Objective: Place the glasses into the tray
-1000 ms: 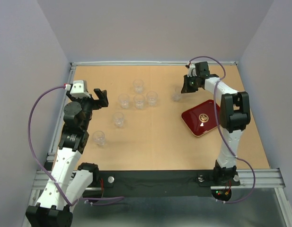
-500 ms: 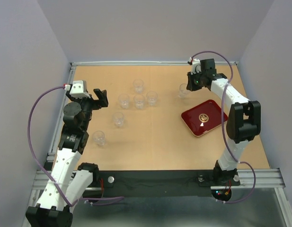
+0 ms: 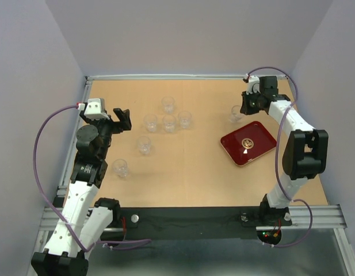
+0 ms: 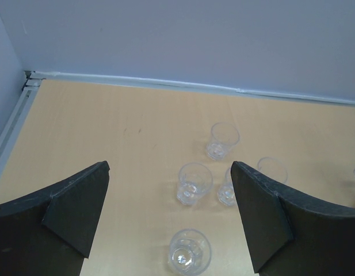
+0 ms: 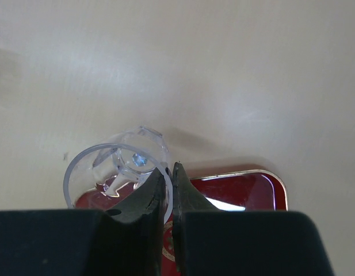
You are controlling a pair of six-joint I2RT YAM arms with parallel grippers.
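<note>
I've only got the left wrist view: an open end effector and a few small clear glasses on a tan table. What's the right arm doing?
Observer: The right end effector is shut on the rim of one small clear drinking glass.
Operator: Okay, and where's the tray?
Observer: The glossy dark red rectangular tray lies on the right side of the table. In the top view the held glass shows just beyond the tray's far edge and is not in it yet.
</note>
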